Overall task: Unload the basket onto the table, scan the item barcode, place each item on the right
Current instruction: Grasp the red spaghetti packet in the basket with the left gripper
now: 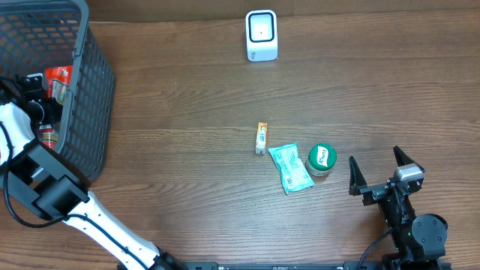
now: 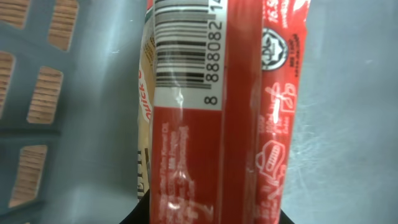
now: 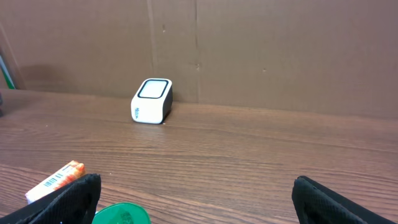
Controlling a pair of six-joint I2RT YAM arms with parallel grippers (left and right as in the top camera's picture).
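pickup from the basket looks to be the step in hand: the left gripper [image 1: 46, 88] is down inside the grey basket [image 1: 94, 82] at the far left corner of the table [image 1: 187, 97]. its wrist camera is filled by a red packet [image 2: 205, 124] right up against the lens, its barcode at the top and facing the camera. the fingers are hidden among the basket's contents from above, but going by the wrist view the jaws have most likely just closed on the packet. the right gripper [image 1: 374, 159] hangs near the front edge with its jaws spread wide and nothing between them, just beside a green-lidded jar [image 1: 322, 158], a teal sachet [image 1: 290, 168] and a small orange packet [image 1: 261, 138]. the white scanner [image 1: 262, 35] sits at the far side, well apart from the basket. next, to my eye, comes a lift clear of the rim, then a carry across with the barcode turned toward the scanner's window.
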